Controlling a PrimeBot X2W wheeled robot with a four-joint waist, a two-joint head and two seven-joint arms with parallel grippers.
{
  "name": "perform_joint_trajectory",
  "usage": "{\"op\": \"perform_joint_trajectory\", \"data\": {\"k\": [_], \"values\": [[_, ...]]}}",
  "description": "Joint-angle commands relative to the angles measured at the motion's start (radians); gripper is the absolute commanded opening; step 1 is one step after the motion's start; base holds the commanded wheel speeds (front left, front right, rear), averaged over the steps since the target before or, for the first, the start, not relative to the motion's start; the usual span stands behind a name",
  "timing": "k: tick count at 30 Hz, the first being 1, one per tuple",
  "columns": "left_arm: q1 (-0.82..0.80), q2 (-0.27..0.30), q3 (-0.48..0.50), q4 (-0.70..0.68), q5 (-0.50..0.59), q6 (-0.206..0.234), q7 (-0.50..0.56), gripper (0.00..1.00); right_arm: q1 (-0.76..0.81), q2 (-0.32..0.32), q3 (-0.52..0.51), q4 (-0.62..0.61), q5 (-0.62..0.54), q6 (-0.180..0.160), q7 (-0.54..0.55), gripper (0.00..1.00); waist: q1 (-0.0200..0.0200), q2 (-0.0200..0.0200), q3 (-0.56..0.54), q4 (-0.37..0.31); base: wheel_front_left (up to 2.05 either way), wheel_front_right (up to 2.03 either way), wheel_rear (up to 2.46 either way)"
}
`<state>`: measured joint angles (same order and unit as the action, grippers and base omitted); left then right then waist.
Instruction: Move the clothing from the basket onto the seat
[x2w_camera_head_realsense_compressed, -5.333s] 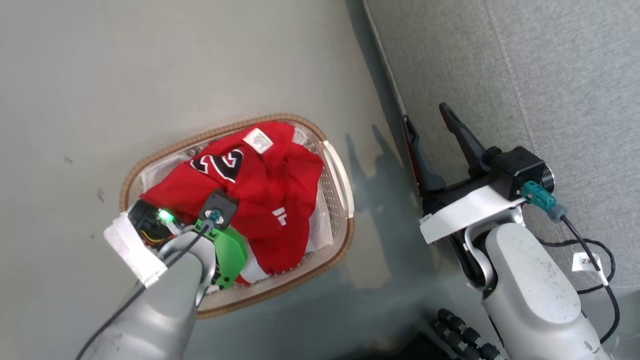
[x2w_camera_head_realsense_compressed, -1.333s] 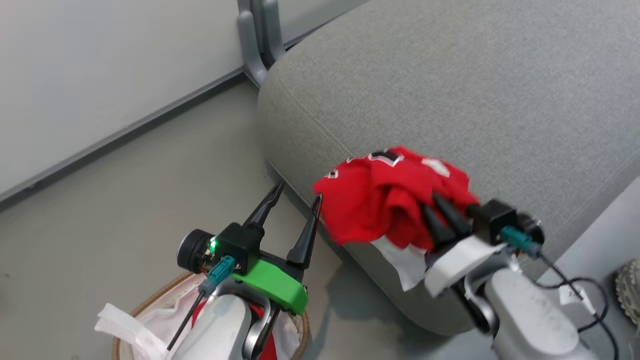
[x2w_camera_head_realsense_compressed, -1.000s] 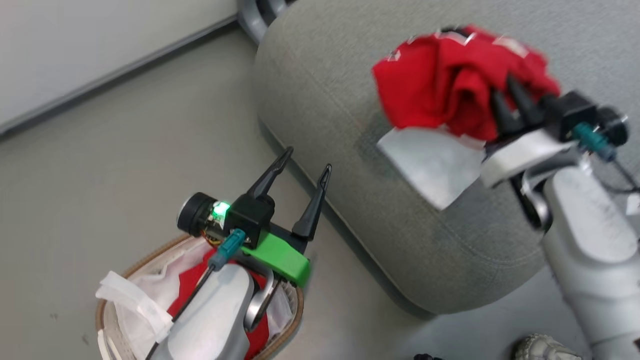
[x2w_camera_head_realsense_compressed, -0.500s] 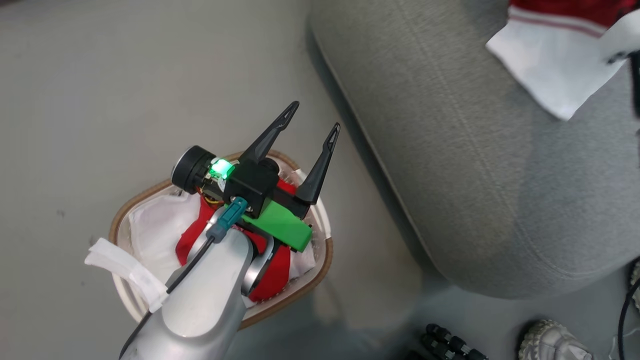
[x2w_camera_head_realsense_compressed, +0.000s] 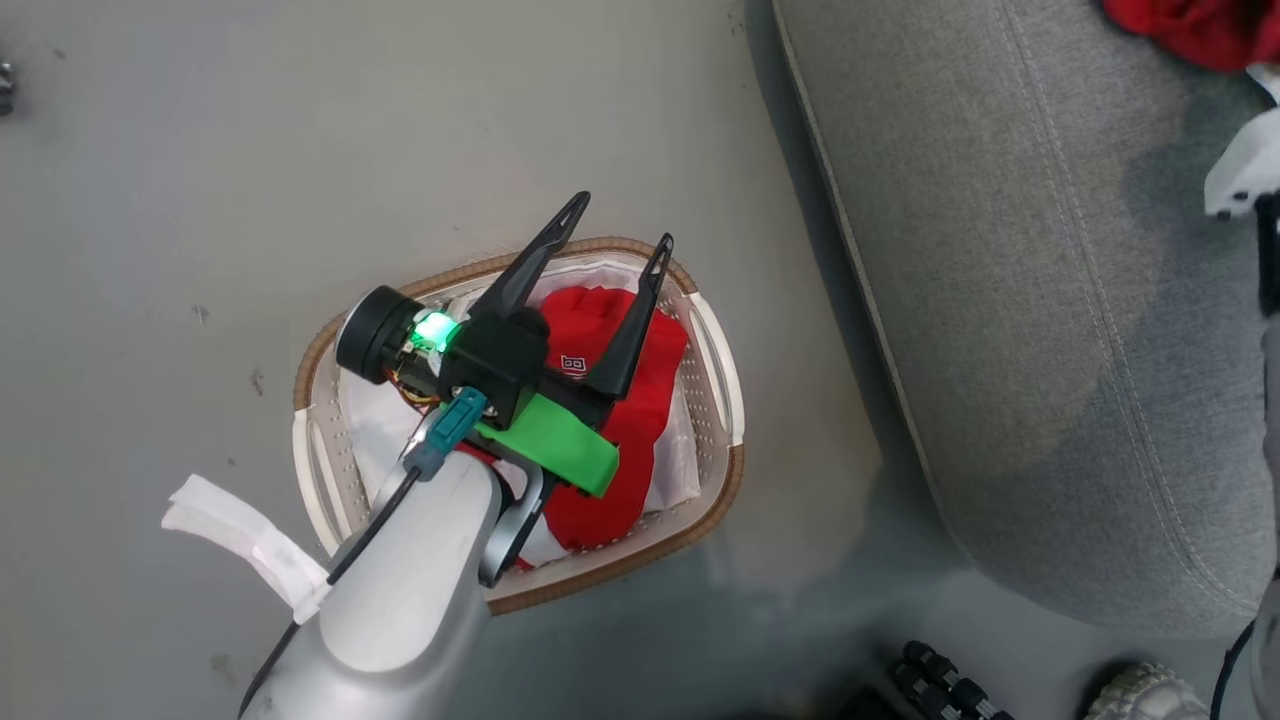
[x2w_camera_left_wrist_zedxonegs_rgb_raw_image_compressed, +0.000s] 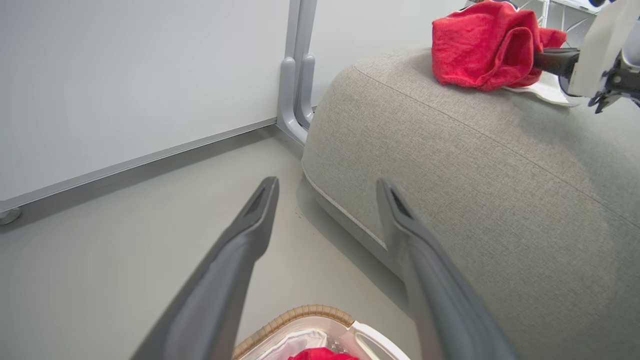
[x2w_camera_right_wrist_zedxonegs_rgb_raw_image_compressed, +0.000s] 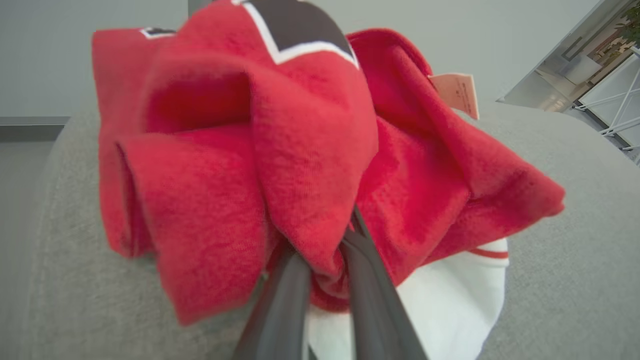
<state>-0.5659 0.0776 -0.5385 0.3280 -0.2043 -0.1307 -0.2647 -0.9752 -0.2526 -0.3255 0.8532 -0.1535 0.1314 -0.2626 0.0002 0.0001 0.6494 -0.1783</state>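
One red garment (x2w_camera_right_wrist_zedxonegs_rgb_raw_image_compressed: 250, 150) with a black numeral patch and white trim rests bunched on the grey seat (x2w_camera_right_wrist_zedxonegs_rgb_raw_image_compressed: 575, 210), and my right gripper (x2w_camera_right_wrist_zedxonegs_rgb_raw_image_compressed: 326, 252) is shut on a fold of it. The left wrist view shows that garment (x2w_camera_left_wrist_zedxonegs_rgb_raw_image_compressed: 487, 45) on top of the seat (x2w_camera_left_wrist_zedxonegs_rgb_raw_image_compressed: 475, 165). More red clothing (x2w_camera_head_realsense_compressed: 640, 420) with a small white label lies in the white basket (x2w_camera_head_realsense_compressed: 722, 380) on the floor beside the seat (x2w_camera_head_realsense_compressed: 1050, 350). My left gripper (x2w_camera_head_realsense_compressed: 622, 220) hangs open over the basket, holding nothing; its fingers (x2w_camera_left_wrist_zedxonegs_rgb_raw_image_compressed: 250, 235) spread wide.
A white liner sheet (x2w_camera_head_realsense_compressed: 375, 420) lies under the clothing in the basket. A grey post (x2w_camera_left_wrist_zedxonegs_rgb_raw_image_compressed: 295, 75) stands against the white wall behind the seat's corner. Black ribbed parts (x2w_camera_head_realsense_compressed: 950, 680) and a wheel (x2w_camera_head_realsense_compressed: 1140, 695) of my base are at the floor's near edge.
My left gripper has taken a red garment from the basket, and my right gripper has then taken hold of it at the seat. The head camera has swung back down over the basket. The left gripper has let go and stayed open.
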Motion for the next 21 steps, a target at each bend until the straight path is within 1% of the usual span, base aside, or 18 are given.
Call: {"op": "perform_joint_trajectory", "data": {"k": [1, 2, 3, 4, 5, 8, 12, 16, 21], "values": [[0.018, 0.000, 0.008, 0.001, -0.005, 0.000, 0.001, 1.00, 0.027, 0.005, -0.012, 0.005, -0.011, -0.001, -0.002, 0.00, -0.0002, -0.0001, -0.010, 0.001, 0.00, 0.00, 0.00], [0.023, -0.001, 0.012, 0.002, -0.006, 0.000, 0.001, 1.00, 0.042, 0.014, -0.027, 0.004, -0.011, -0.001, -0.002, 0.00, -0.0002, -0.0001, -0.019, -0.001, 0.00, 0.00, 0.00], [0.027, -0.002, 0.017, 0.002, -0.006, 0.000, 0.001, 1.00, 0.052, 0.018, -0.036, -0.003, -0.011, -0.001, -0.002, 0.11, -0.0002, -0.0001, -0.027, -0.002, 0.00, 0.00, 0.00], [0.033, -0.002, 0.024, 0.003, -0.007, 0.000, 0.001, 1.00, 0.067, 0.026, -0.043, -0.015, -0.013, -0.001, -0.002, 0.47, -0.0002, -0.0001, -0.038, -0.004, 0.00, 0.00, 0.00], [0.038, -0.003, 0.032, 0.002, -0.007, 0.000, 0.001, 1.00, 0.080, 0.035, -0.046, -0.026, -0.009, -0.001, -0.002, 1.00, -0.0002, -0.0001, -0.049, -0.006, 0.00, 0.00, 0.00], [0.062, -0.004, 0.057, 0.006, -0.003, 0.000, 0.001, 1.00, 0.126, 0.048, -0.052, -0.061, 0.010, -0.001, -0.002, 1.00, -0.0002, -0.0001, -0.090, -0.009, 0.00, 0.00, 0.00], [0.102, -0.009, 0.108, 0.007, 0.000, 0.000, 0.001, 1.00, 0.203, 0.065, -0.036, -0.114, 0.036, -0.001, -0.002, 1.00, -0.0002, -0.0001, -0.151, -0.006, 0.00, 0.00, 0.00], [0.152, -0.014, 0.182, 0.004, -0.002, 0.000, 0.001, 1.00, 0.276, 0.086, 0.002, -0.163, 0.077, -0.001, -0.002, 1.00, -0.0002, -0.0001, -0.211, -0.001, 0.00, 0.00, 0.00], [0.224, -0.019, 0.275, 0.002, 0.013, 0.002, 0.001, 1.00, 0.354, 0.116, 0.089, -0.230, 0.135, -0.001, -0.002, 1.00, -0.0002, -0.0001, -0.284, 0.021, 0.00, 0.00, 0.00]]}}
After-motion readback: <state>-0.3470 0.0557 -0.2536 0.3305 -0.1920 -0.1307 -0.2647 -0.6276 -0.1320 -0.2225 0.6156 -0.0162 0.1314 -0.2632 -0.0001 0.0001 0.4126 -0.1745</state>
